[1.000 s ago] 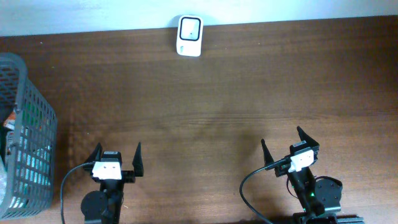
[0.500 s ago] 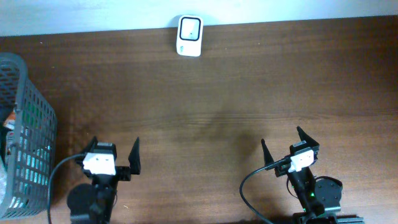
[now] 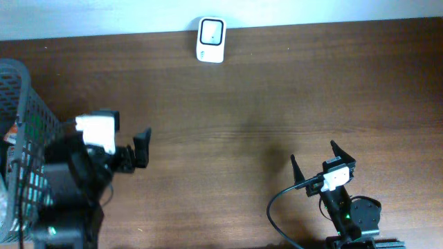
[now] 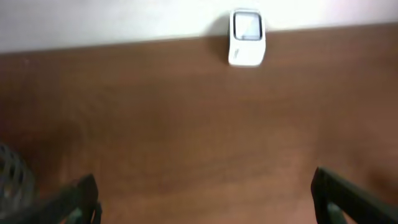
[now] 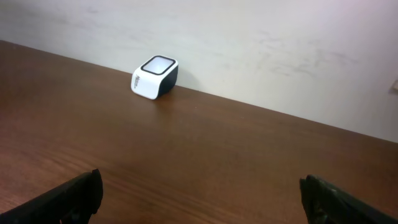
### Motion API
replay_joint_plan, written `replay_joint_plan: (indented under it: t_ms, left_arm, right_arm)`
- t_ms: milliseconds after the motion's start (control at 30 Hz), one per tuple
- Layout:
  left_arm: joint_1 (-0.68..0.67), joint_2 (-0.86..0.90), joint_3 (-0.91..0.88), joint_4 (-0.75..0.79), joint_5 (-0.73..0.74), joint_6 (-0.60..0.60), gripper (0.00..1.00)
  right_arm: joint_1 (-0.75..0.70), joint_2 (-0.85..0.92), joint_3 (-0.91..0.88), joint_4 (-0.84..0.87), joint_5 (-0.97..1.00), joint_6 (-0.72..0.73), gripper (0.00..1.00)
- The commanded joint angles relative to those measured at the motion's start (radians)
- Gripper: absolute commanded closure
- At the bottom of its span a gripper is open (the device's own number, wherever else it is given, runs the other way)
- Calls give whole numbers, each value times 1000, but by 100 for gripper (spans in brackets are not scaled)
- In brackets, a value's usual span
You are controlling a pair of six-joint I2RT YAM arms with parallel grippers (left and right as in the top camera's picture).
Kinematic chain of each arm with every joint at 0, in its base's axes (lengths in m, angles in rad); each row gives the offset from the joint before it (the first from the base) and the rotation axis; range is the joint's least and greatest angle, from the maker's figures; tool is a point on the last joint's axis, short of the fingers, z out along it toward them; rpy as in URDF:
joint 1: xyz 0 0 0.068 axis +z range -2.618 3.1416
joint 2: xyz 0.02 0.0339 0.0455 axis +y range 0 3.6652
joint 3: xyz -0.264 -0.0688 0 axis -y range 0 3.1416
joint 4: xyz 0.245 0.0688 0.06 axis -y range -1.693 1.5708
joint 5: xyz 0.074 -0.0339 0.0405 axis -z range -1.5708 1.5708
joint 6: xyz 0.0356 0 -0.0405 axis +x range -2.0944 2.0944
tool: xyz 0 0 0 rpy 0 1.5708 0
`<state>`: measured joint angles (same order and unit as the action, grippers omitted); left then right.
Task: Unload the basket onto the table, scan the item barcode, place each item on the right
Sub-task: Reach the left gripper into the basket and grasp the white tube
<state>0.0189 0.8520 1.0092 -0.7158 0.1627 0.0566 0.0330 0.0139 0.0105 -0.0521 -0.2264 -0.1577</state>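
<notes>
A white barcode scanner [image 3: 210, 39] with a dark window stands at the table's far edge; it also shows as the scanner [image 4: 247, 37] in the left wrist view and the scanner [image 5: 155, 77] in the right wrist view. Packaged items [image 3: 12, 137] lie inside the grey mesh basket [image 3: 43, 121] at the left; no barcode shows. My left gripper [image 3: 111, 146] hangs raised just right of the basket, open and empty [image 4: 202, 186]. My right gripper [image 3: 315, 155] sits low at the front right, open and empty [image 5: 200, 183].
The basket's mesh corner [image 4: 12, 180] shows at the lower left of the left wrist view. A pale wall runs behind the scanner. Black cable loops beside the right arm's base [image 3: 346, 214]. Brown wooden tabletop [image 3: 277, 104] lies between the arms and the scanner.
My left arm has lifted from the front edge and swung left and away, up to the basket's side. Its jaws stayed open. The right arm has not moved.
</notes>
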Motion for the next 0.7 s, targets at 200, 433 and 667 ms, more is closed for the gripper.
replay_joint_plan:
  t_ms: [200, 433, 667]
  left_arm:
    - [-4, 309, 422, -193, 51, 9, 1]
    - [60, 323, 546, -166, -77, -19, 1]
    - [407, 385, 744, -266, -292, -155, 1]
  right_arm:
    - [7, -11, -5, -4, -2, 5, 2]
    - [7, -11, -5, -3, -2, 5, 2]
    - [7, -11, -5, -3, -2, 5, 2]
